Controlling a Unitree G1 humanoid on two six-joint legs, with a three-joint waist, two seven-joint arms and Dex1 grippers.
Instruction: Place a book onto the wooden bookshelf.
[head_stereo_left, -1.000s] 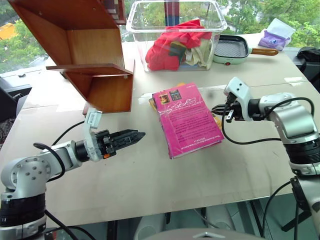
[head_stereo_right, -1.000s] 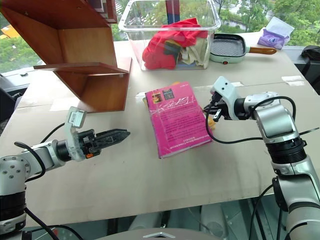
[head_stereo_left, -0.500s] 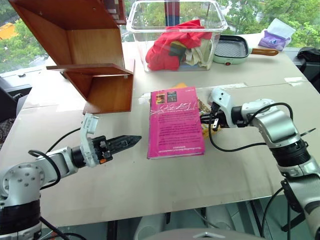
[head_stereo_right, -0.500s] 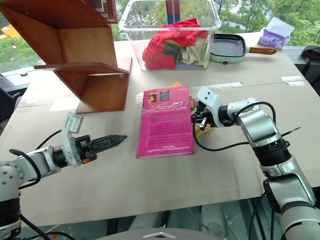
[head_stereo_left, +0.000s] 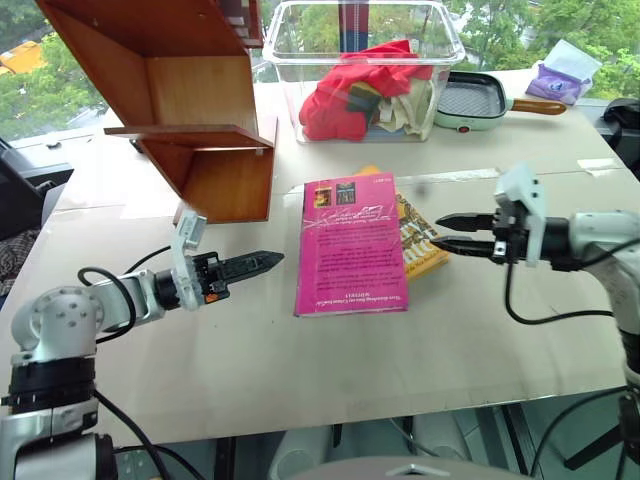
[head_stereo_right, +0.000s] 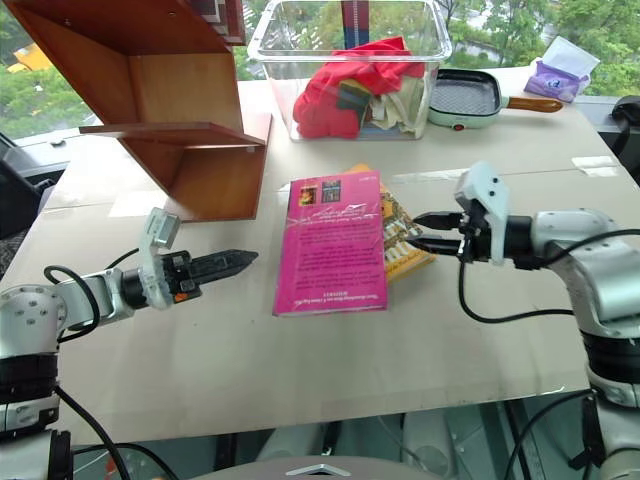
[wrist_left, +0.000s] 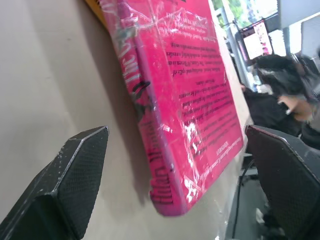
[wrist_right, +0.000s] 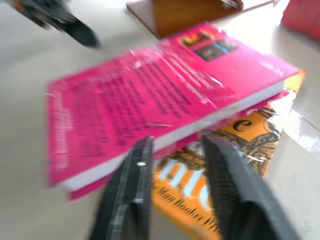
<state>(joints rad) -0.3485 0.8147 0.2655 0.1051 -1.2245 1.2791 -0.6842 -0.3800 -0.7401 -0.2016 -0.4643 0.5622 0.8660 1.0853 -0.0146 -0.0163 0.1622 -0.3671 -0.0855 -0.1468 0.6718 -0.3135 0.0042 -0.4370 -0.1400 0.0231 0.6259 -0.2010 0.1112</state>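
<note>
Left gripper (head_stereo_left: 262, 264) is sitting just off the spine side of the book (head_stereo_left: 351, 245) with its fingers spread wide and nothing between them, and the right gripper (head_stereo_left: 447, 231) is on the other side near the page edge, fingers a little apart and also holding nothing. So the pink paperback is just lying flat on the table (head_stereo_left: 300, 370), cover up, partly stacked on a yellow-orange paperback (head_stereo_left: 422, 245), and only a little apart from the wooden bookshelf (head_stereo_left: 190, 110) at the back left. My guess is it handles like any medium paperback: fairly light, a bit floppy if you grab one corner, and that shiny plastic wrap looks slippery. I'd pinch it across its thickness at the spine or the long page edge, where the overhang on the lower book leaves a gap for a finger. Count-wise: two books, one shelf unit, one clear plastic bin (head_stereo_left: 440, 40) with bunched-up clothes in it, one small pan (head_stereo_left: 478, 99), two grippers.
</note>
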